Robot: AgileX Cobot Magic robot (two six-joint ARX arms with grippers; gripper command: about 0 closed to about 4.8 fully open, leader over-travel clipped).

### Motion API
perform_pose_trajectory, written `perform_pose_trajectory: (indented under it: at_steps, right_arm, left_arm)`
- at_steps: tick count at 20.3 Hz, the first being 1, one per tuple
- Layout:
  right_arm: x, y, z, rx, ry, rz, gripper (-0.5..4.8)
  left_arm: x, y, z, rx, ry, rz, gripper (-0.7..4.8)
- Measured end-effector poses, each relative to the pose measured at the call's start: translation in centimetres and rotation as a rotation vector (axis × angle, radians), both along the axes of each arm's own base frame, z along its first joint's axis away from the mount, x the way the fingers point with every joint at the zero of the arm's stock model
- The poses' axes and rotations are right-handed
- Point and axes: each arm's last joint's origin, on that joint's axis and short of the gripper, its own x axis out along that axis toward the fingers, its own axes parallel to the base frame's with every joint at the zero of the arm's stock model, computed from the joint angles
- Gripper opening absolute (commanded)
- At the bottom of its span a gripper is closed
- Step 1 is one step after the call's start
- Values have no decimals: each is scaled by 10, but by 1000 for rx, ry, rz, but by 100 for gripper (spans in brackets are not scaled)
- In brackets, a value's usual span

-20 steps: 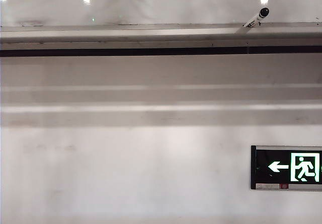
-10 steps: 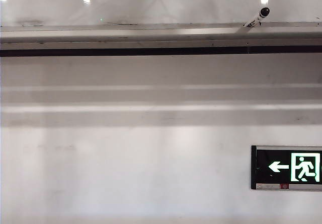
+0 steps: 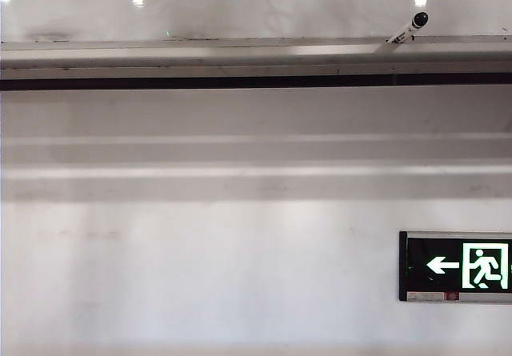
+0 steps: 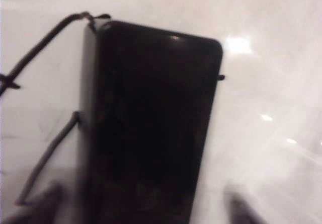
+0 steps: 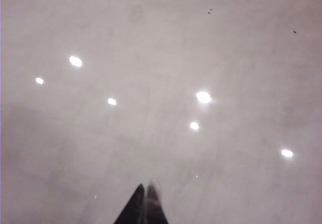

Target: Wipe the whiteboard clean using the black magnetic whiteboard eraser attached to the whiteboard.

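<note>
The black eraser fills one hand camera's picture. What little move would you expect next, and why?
Probably the left gripper eases forward and closes on the black eraser. Its blurred fingertips stand wide on either side of the eraser, which lies on the whiteboard unheld. The right gripper is shut, over bare board.

The glossy white whiteboard (image 4: 271, 83) carries the flat black rectangular magnetic eraser (image 4: 151, 128), which sits flush against its surface. Dark marker lines (image 4: 40, 43) run across the board beside the eraser, one curving past its corner and another slanting along its long edge. In the right wrist view the whiteboard (image 5: 161, 58) shows bright reflected ceiling lights, faint smudges and a few tiny dark specks.
</note>
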Motion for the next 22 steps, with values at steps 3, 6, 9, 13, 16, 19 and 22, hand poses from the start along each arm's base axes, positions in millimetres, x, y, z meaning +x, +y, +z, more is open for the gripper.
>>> perform_pose_trajectory:
  at_steps: [3, 6, 9, 13, 16, 19, 22]
  right_arm:
    - [0, 0, 0, 0, 0, 0, -1]
    - [0, 0, 0, 1, -2, 0, -1]
    - [0, 0, 0, 2, -2, 0, -1]
    - [-2, -1, 1, 14, -18, 1, -1]
    - [-3, -2, 2, 18, -24, 1, -1]
    - [-4, -3, 3, 22, -29, 1, -1]
    - [-8, -5, 4, 27, -35, 7, -1]
  left_arm:
    - [2, 0, -2, 12, 4, 24, 200]
    - [2, 0, -2, 69, -10, 60, 200]
    - [-3, 5, 4, 179, -14, 106, 201]
    - [-18, 32, 26, 401, -21, 207, 202]
    - [-28, 46, 40, 613, -137, 175, 207]
    - [-15, 56, 32, 752, -158, 131, 207]
    - [-6, 73, 36, 784, -101, 138, 229]
